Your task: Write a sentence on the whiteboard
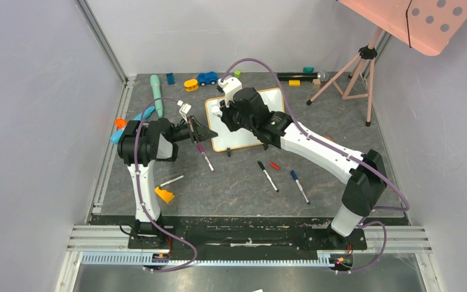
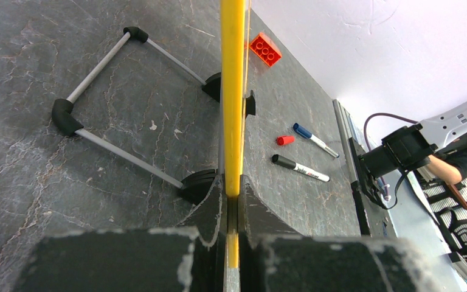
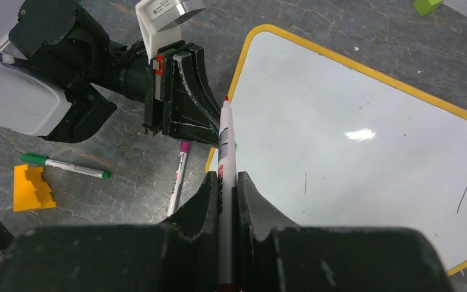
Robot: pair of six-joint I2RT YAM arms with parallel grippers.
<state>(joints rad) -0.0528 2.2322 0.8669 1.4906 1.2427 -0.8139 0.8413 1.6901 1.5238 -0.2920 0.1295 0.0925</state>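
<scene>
the whiteboard [image 1: 238, 140] stands tilted on the table [image 1: 237, 194] in front of both arms. its white face is bare apart from a few faint stray strokes, with no words on it yet. the left gripper [image 2: 232, 191] is clamped on the board's thin yellow-orange frame at its left edge, jaws tight on either side of the rim. the right gripper [image 3: 225, 182] is closed around the red marker [image 3: 224, 146] about mid-barrel. the tip points forward and sits near the board's left edge; whether it touches the surface is hard to tell from here.

the board looks light, thin and stiff, with a glossy face, so it would likely skid under pen pressure. the frame edge is the sensible place to pin it, clear of the writing area. the marker's barrel is slim and smooth and may pivot in the jaws if pressed hard, so light contact suits it.
</scene>
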